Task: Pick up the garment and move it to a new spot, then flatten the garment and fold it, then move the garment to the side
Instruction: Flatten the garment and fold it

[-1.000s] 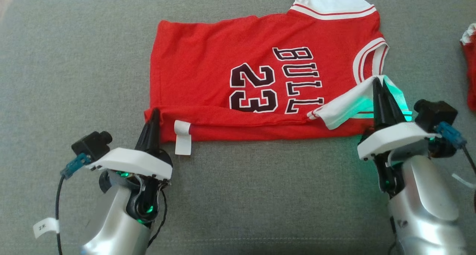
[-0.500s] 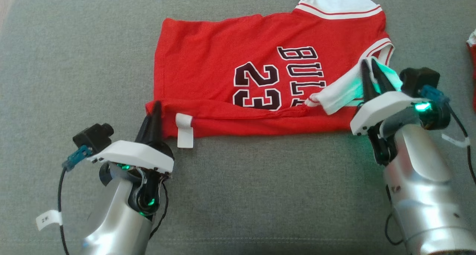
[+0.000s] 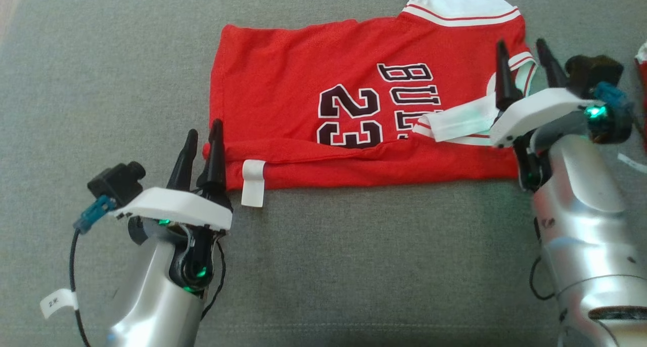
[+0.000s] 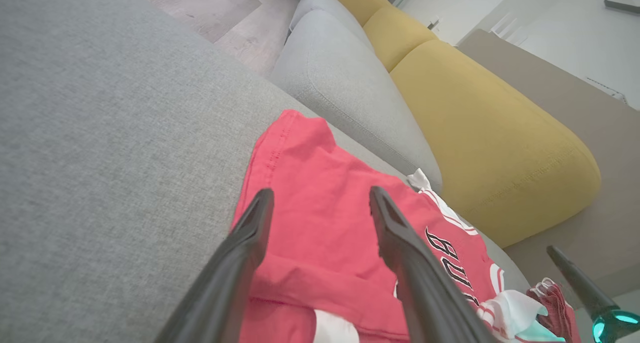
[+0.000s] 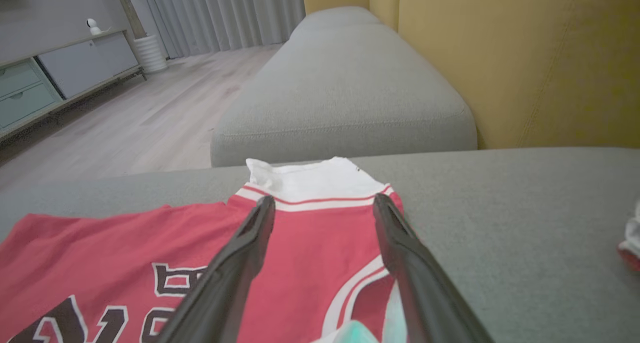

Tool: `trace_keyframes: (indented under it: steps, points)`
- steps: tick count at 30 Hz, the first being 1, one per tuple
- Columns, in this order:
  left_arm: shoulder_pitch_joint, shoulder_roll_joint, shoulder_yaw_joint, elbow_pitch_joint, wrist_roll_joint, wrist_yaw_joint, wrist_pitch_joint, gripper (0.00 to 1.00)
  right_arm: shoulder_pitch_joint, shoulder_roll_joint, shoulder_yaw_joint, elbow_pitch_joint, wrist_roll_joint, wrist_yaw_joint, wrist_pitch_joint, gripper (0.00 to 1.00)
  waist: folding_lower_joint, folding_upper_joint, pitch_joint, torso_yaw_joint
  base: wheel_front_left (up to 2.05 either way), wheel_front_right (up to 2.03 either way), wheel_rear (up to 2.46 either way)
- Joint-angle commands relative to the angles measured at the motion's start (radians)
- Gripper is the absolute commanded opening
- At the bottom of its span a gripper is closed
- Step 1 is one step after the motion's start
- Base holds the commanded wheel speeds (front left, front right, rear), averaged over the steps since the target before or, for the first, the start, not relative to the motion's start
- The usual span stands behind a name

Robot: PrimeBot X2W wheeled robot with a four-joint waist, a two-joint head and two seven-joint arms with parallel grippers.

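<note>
Left gripper [image 3: 204, 128], right gripper [image 3: 520, 43] newly open

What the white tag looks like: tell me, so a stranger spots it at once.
A red shirt lies on the grey sofa cushion. At its folded near edge, right of the left gripper, a white tag hangs onto the cushion. Unlike the white sleeves, it is narrow and stripeless.

Garment [image 3: 323, 74] on sofa cushion [image 3: 101, 84], left hand [image 3: 204, 128] at its near-left corner, right hand [image 3: 520, 43] over its right end, second cloth [image 3: 642, 53] farther right.
</note>
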Motion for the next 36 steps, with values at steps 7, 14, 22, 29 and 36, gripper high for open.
trace_keyframes:
  steps: [7,14,22,29,36]
  points:
    - [0.044,0.062,-0.003,-0.087,0.025,0.0,0.041,1.0,-0.012,-0.003,0.012,-0.119,-0.021,0.007,0.0,1.0,0.0,0.0,-0.023,-0.014,0.0,0.0,0.0]
    - [0.134,0.101,-0.009,-0.137,-0.011,0.077,0.21,1.0,0.142,-0.005,0.056,-0.287,-0.004,0.007,0.06,1.0,0.0,0.0,-0.039,-0.03,0.0,0.0,0.0]
    - [0.161,0.093,0.032,-0.17,-0.073,0.138,0.27,1.0,0.344,-0.01,0.069,-0.538,0.038,0.007,0.154,1.0,0.0,0.0,-0.02,-0.058,0.0,0.0,0.0]
    - [0.148,0.082,0.051,-0.142,-0.124,0.159,0.319,0.86,0.451,-0.006,0.055,-0.666,0.056,0.007,0.222,1.0,0.0,0.0,-0.004,-0.082,0.0,0.0,0.0]
    - [0.147,0.078,0.044,-0.164,-0.133,0.153,0.325,0.0,0.468,0.001,0.011,-0.619,0.075,0.007,0.302,1.0,0.0,0.0,0.004,-0.077,0.0,0.0,0.0]
